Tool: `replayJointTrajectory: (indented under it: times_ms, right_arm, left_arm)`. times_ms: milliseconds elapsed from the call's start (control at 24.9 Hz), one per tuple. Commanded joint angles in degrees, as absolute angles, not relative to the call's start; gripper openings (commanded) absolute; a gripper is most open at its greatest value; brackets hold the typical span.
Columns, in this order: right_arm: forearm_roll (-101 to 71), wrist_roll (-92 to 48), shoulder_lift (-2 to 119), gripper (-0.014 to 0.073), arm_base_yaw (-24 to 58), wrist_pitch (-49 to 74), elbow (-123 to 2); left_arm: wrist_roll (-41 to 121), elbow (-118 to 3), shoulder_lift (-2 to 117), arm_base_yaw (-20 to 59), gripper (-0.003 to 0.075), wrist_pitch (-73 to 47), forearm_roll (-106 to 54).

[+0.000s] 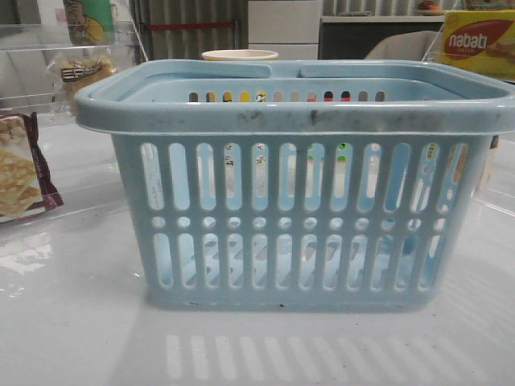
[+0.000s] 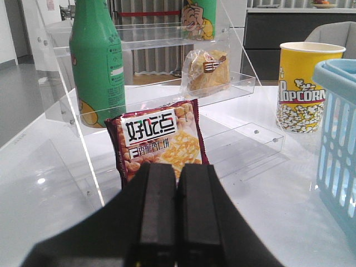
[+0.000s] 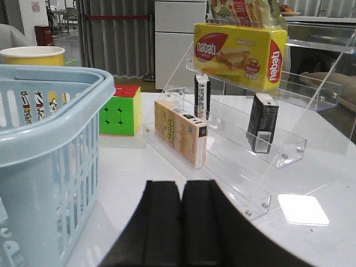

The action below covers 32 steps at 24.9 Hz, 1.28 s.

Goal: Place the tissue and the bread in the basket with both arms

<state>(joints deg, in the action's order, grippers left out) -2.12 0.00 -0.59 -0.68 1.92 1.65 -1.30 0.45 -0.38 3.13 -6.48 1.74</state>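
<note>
Left wrist view shows the left gripper [image 2: 177,222] at the bottom centre of the frame, its two black fingers pressed together with nothing between them. Just above it a maroon-edged cracker packet [image 2: 160,140] stands on the lowest tier of a clear acrylic shelf, with a green bottle [image 2: 95,61] at upper left on the same shelf [image 2: 233,83]. The bread [image 2: 207,69] sits on that shelf at upper centre, a popcorn cup [image 2: 305,86] to its right. Right wrist view has the right gripper [image 3: 181,228] likewise closed and empty at the bottom centre. The basket [image 3: 50,161] fills the left edge, a colour cube [image 3: 119,110] behind it, and a yellow nabati box [image 3: 239,47] at the upper right.
</note>
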Motion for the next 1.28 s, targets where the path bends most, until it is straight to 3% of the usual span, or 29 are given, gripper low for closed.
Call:
replayJointTrajectory:
  times_ms: [0, 682, 843, 923, 1245]
  right_arm:
    - [-1.8, -0.4, -1.6, 0.0055, -1.0, -2.7, 1.7]
    - [-1.8, -0.4, -1.6, 0.0055, -1.0, -3.5, 1.7]
    - [-1.8, -0.4, -1.6, 0.0055, -1.0, -3.1, -0.4]
    - [-1.8, -0.4, -1.6, 0.0055, -1.0, -2.2, -3.7]
    - [-1.8, -0.4, 3.1, 0.0055, -1.0, 7.0, -23.0]
  left_arm:
    - [-1.7, 0.4, -1.2, 3.4, 0.0092, -1.9, 1.3]
    - [-1.5, 0.4, -1.2, 3.4, 0.0092, -1.6, 1.7]
    - [-1.5, -0.3, -1.2, 3.5, 0.0092, 6.6, 1.9]
    - [-1.5, -3.1, -1.2, 3.5, 0.0092, 8.8, 1.9]
    - [-1.5, -22.7, 3.6, 3.5, 0.0092, -2.9, 1.9]
